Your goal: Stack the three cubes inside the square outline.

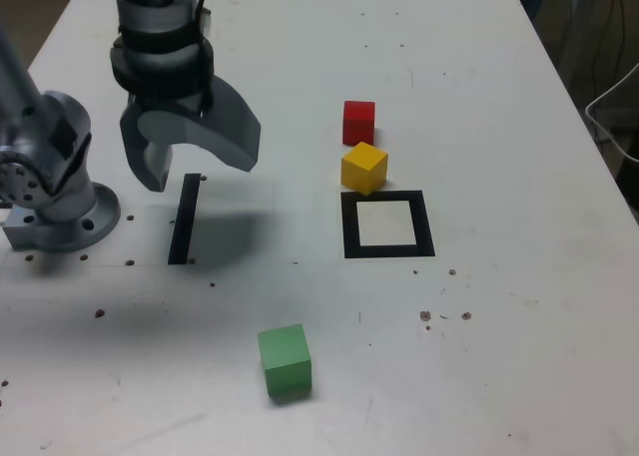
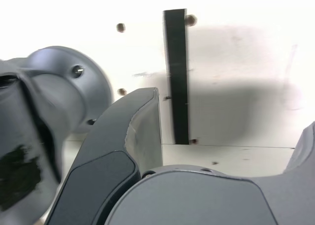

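- I'd bring the open, empty hand [image 1: 200, 175] over squarely and lower it straight, keeping its broad jaws off the square outline's [image 1: 427, 224] neighbours.
- As base, I'd choose the green cube [image 1: 286, 358], the biggest, centring it inside the outline before letting go.
- From the hand, the outline lies well off toward the exterior view's right; green sits on its near side, toward that view's left.
- The yellow cube [image 1: 364, 167], turned cornerwise, hugs the outline's far edge; the red cube [image 1: 358, 123] stands beyond it.
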